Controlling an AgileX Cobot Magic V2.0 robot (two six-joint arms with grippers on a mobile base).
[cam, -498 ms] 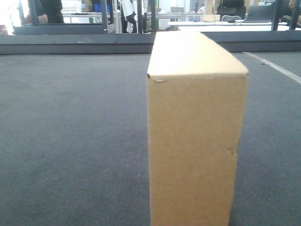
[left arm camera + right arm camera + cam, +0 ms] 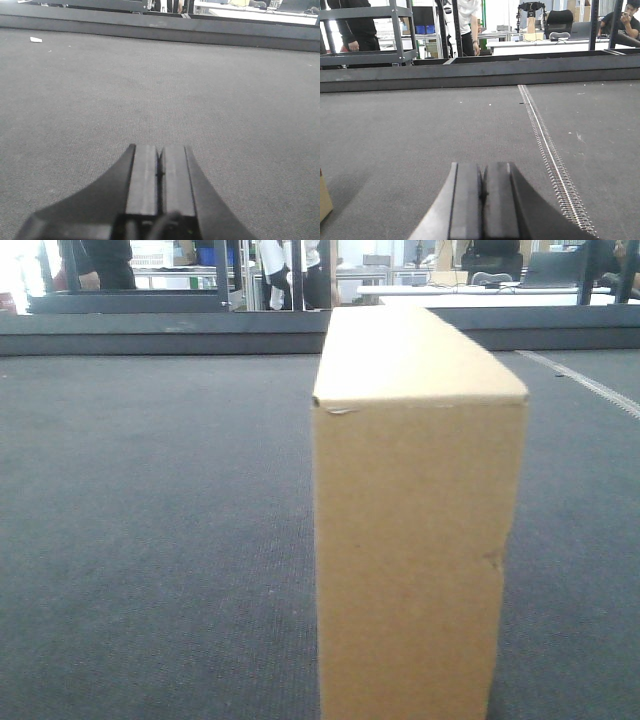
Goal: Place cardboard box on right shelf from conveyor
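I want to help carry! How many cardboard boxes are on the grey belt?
1. The tall tan cardboard box stands upright on the dark grey woven belt, just right of centre in the front view. Others may sit out of view.

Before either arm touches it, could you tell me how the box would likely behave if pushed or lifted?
The box stands tall and narrow on the conveyor, so a sideways push up high would probably tip it. Its cardboard looks stiff yet crushable: one edge already shows a dent.
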